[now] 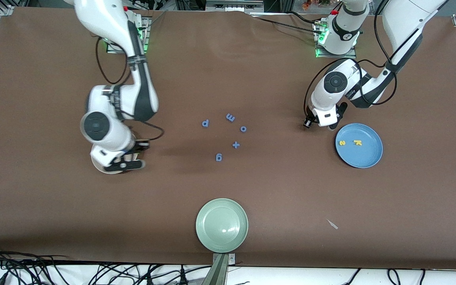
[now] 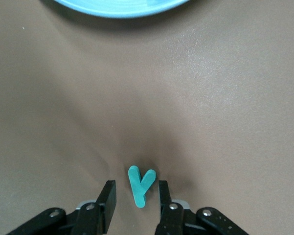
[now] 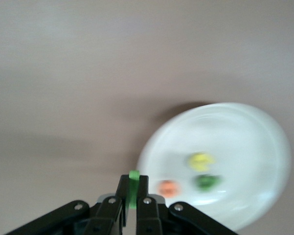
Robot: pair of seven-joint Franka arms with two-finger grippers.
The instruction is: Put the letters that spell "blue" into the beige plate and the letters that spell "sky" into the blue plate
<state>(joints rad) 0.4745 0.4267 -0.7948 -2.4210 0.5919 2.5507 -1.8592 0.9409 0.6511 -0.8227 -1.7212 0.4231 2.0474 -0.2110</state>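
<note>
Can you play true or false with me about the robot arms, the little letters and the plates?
1. The blue plate has two yellow letters in it. True.
2. The teal y is already in the blue plate. False: it lies on the table between the open fingers of the left gripper.
3. The right gripper is shut on a green letter. True.
4. The pale green plate holds three letters. False: nothing is in it.
5. The beige plate has letters in it. True: yellow, orange and green ones.
</note>
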